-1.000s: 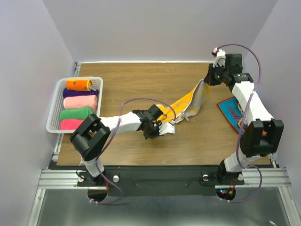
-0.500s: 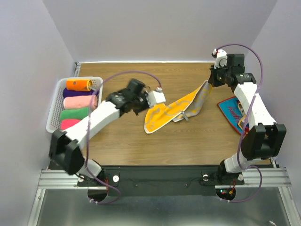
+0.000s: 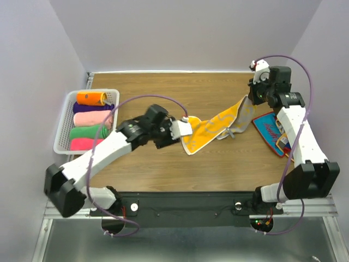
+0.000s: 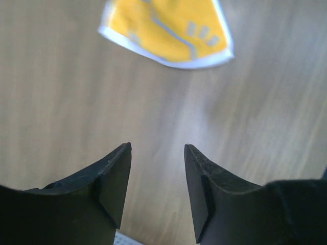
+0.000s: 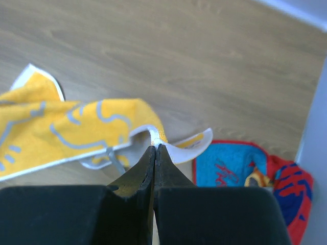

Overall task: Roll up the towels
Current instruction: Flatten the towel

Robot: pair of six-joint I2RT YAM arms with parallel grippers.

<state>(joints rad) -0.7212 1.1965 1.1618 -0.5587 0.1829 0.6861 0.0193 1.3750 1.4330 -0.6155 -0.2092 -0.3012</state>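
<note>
A yellow towel [image 3: 215,126] with grey lines and a white edge lies stretched slantwise across the table's middle. My right gripper [image 3: 252,101] is shut on its far right corner and holds that corner lifted; the right wrist view shows the jaws [image 5: 155,146] closed on the white edge of the towel [image 5: 71,127]. My left gripper [image 3: 184,131] is open and empty, hovering just short of the towel's near left corner. In the left wrist view its fingers [image 4: 157,148] stand apart over bare wood, with the towel's corner [image 4: 168,30] ahead.
A blue and red towel [image 3: 271,131] lies flat at the right edge, also in the right wrist view [image 5: 245,171]. A white basket [image 3: 66,109] at the left holds several rolled towels: orange, purple, pink, green, hot pink.
The right gripper has pulled the yellow towel to the right and stretched it out. The left arm let go of the near corner and rose well above the table.
</note>
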